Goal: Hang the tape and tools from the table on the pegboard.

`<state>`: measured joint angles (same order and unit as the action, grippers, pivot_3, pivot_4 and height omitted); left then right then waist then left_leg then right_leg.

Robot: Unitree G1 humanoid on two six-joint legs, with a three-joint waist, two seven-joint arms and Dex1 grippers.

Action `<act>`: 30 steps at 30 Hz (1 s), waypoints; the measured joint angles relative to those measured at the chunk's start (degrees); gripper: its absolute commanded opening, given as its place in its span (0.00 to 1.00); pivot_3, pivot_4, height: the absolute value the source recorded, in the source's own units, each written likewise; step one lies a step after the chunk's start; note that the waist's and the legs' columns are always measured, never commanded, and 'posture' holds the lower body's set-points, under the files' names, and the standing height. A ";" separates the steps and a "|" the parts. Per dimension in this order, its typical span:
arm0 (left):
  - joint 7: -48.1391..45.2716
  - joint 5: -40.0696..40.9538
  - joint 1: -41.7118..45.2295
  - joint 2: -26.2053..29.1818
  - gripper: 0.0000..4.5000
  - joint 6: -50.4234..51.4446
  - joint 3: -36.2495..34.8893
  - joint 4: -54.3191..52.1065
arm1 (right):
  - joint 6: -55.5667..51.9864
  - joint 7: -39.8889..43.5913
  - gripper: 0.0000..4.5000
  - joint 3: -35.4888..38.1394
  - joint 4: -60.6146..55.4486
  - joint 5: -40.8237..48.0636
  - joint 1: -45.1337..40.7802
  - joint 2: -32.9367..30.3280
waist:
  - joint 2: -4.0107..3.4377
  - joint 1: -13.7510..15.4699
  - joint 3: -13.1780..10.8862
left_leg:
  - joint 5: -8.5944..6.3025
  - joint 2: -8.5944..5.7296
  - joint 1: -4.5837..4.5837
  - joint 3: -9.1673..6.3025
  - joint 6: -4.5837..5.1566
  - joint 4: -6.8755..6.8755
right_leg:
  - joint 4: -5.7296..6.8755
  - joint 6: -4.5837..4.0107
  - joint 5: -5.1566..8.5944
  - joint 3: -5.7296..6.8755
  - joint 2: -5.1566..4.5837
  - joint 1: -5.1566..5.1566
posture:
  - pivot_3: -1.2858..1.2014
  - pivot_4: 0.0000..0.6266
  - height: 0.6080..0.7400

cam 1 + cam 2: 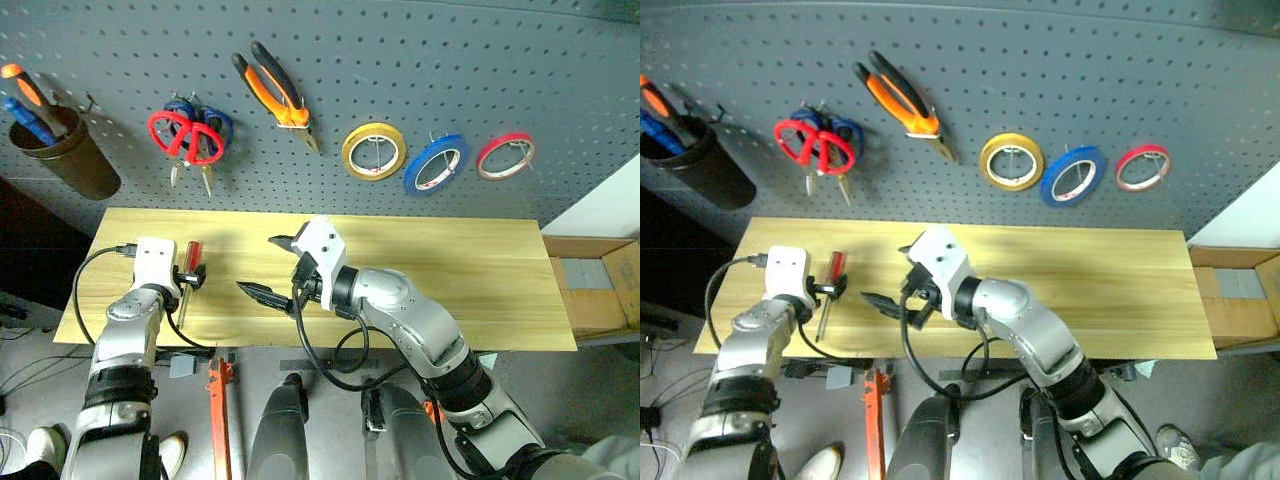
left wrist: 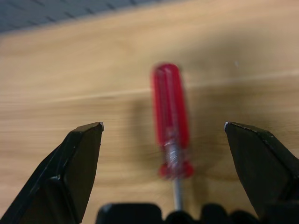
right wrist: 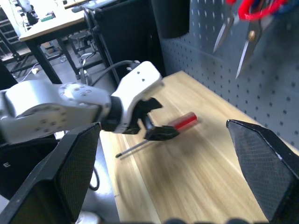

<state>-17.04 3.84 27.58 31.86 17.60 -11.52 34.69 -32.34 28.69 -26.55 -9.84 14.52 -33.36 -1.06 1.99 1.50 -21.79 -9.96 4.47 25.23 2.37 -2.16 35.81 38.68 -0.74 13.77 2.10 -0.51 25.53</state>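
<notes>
A slim screwdriver with a red handle lies on the light wood table near its left end. My left gripper is open just over it, one finger on each side of the handle and neither touching. My right gripper is open and empty above the table's middle, pointing left toward the left gripper. On the pegboard hang red-handled scissors, orange-and-black pliers and the blue tape.
A yellow tape roll and a red one hang beside the blue tape. Blue-handled scissors hang behind the red ones. A brown cup holding tools is fixed at the pegboard's left. Cardboard boxes stand past the table's right end.
</notes>
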 measured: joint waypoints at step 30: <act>6.89 3.52 -8.78 -7.91 0.18 12.52 -3.03 -21.72 | 4.00 2.44 1.00 8.33 0.59 -1.03 -0.62 -2.93 | 0.40 -0.83 -0.55 | 0.15 0.00 -0.14 0.62 -0.76 -0.88 | 0.13 -0.08 0.45 0.05 -0.13 0.33 | 0.57 0.44 1.00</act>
<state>-10.16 7.36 18.80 23.94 30.12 -14.55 12.97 -28.34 31.13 -18.23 -9.25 13.49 -33.98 -3.99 2.39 0.67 -22.34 -9.81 4.47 25.09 3.00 -2.92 34.93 38.81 -0.82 14.22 2.14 -0.64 25.86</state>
